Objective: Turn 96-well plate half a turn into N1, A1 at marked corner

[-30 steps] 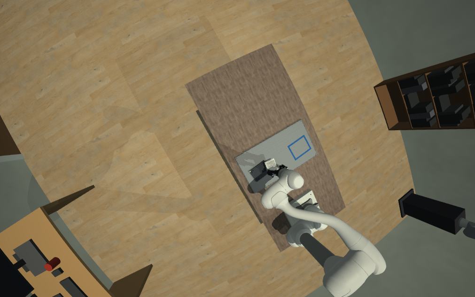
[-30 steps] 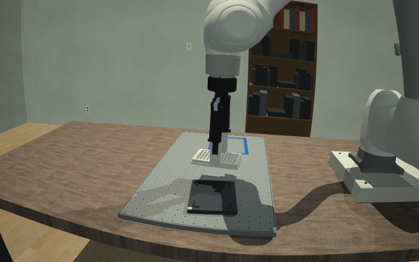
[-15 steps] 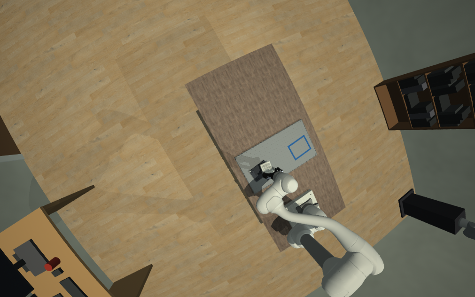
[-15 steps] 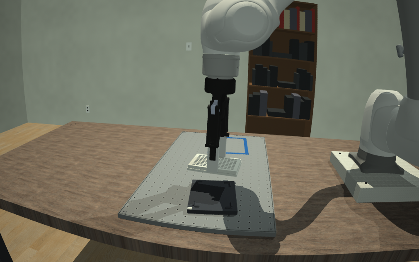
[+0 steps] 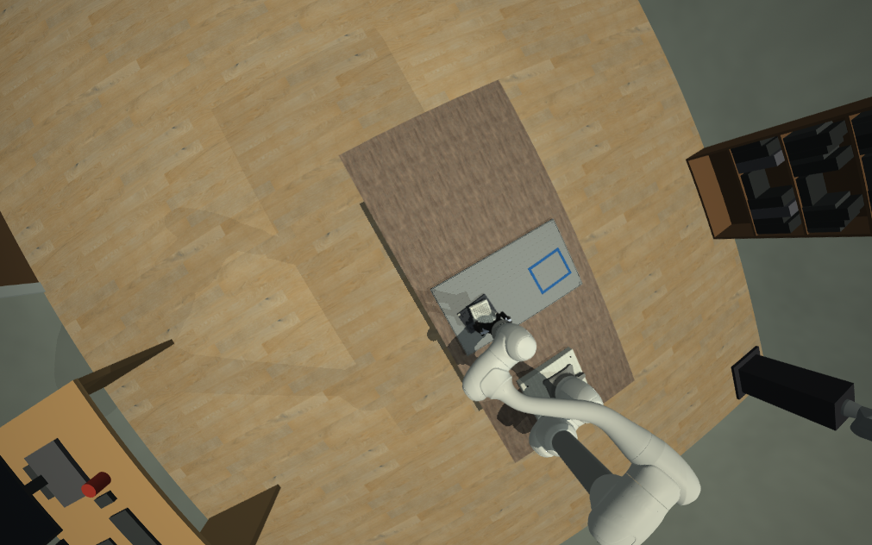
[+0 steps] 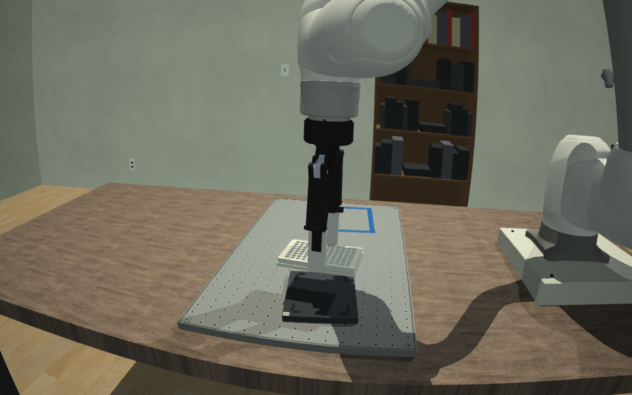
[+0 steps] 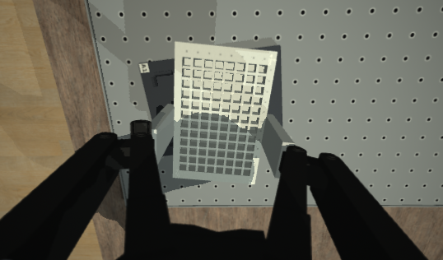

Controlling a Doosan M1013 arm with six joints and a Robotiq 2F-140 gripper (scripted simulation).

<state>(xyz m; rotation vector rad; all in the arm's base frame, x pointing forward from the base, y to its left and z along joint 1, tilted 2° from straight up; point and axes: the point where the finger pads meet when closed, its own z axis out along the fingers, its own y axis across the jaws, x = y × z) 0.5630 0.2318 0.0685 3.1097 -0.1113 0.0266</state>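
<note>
My gripper (image 7: 219,123) is shut on the white 96-well plate (image 7: 221,111), gripping its two long sides. In the exterior view the plate (image 6: 327,255) hangs level in the air above the black plate nest N1 (image 6: 321,297), a little toward the nest's far end. In the wrist view the plate covers most of the nest; the nest's A1 label (image 7: 144,67) shows at the upper left, beside the plate's far left corner. In the overhead view the plate (image 5: 480,310) and gripper sit over the nest at the deck's near end.
The grey perforated deck (image 6: 308,274) lies on a wooden table. The blue taped outline B1 (image 6: 356,219) is at the deck's far end, with nothing on it. The arm's base (image 6: 578,274) stands to the right. A bookshelf (image 6: 424,107) is behind.
</note>
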